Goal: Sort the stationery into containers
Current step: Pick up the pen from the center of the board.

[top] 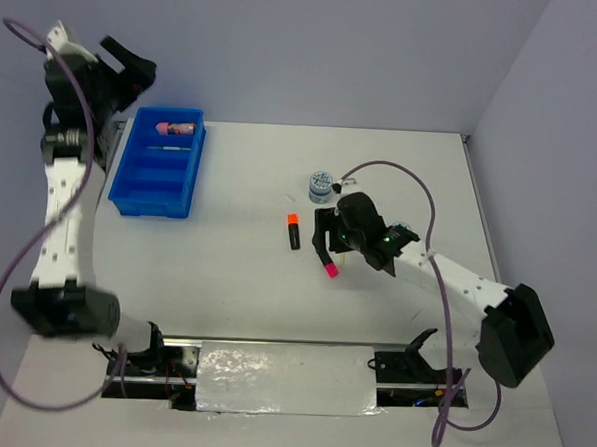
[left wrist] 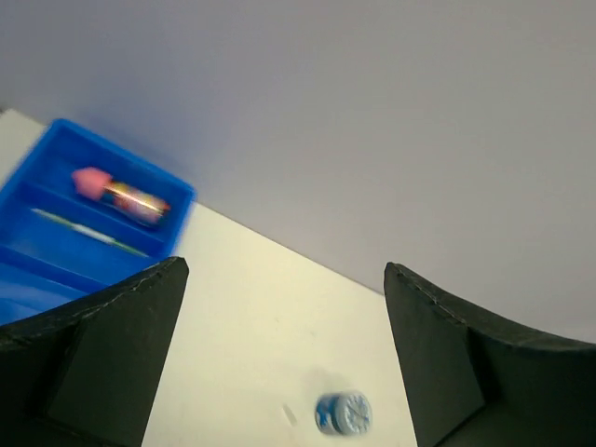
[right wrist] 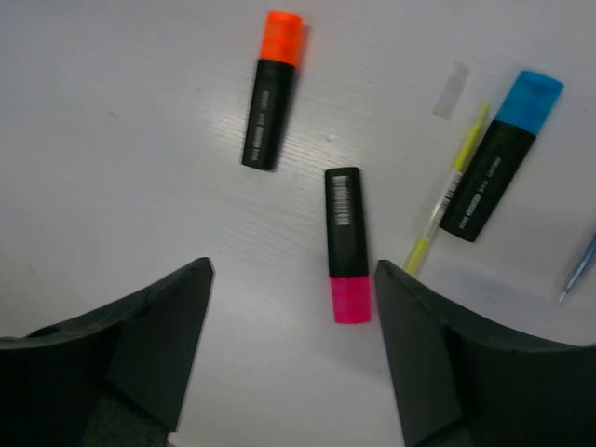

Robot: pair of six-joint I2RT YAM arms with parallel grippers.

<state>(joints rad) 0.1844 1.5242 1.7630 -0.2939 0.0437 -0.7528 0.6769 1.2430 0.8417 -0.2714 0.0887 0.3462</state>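
The blue tray stands at the back left; its far compartment holds a pink cylinder, and the one beside it a thin pen. My left gripper hangs open and empty high above the tray's far end; its wrist view shows the tray and a blue-grey round tub. My right gripper is open just above the table, with the pink-capped marker lying between its fingers, close to the right one and not gripped. An orange-capped marker, a blue-capped marker and a yellow pen lie beyond.
The blue-grey round tub sits behind the right gripper. A blue pen tip shows at the right edge of the right wrist view, and a scrap of tape lies near the markers. The table's far edge meets the wall.
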